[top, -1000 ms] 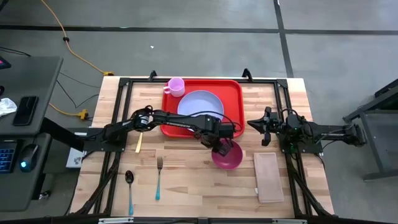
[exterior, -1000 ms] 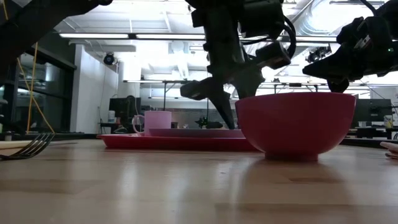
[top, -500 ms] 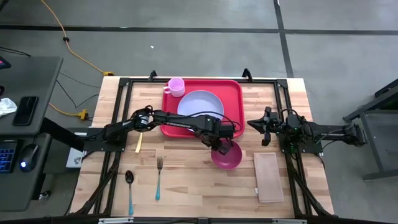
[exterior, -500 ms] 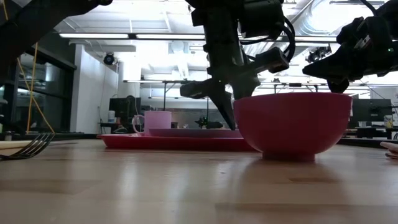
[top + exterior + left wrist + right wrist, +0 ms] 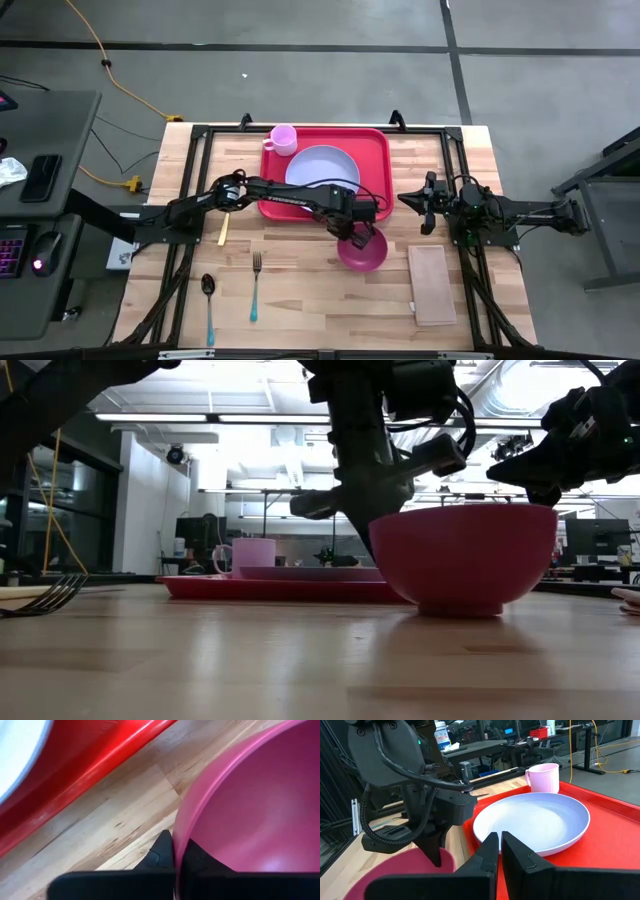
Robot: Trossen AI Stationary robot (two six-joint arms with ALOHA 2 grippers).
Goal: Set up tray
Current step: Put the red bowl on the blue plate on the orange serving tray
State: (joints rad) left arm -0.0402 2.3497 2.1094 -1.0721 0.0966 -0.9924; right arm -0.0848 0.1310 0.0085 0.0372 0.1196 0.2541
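The left gripper [image 5: 357, 240] has its fingers clamped on the rim of the magenta bowl [image 5: 364, 251], just beside the tray [image 5: 378, 160]. The right gripper [image 5: 424, 204] hangs nearby, fingers clenched on nothing.

We see two dark arms, the left arm [image 5: 270, 195] across mid-frame carrying pale lettering (too small to read), the right arm [image 5: 500, 212] at centre right. A looped black ribbed cable [image 5: 375, 827] hangs at the wrist picture's left, beside a green light.
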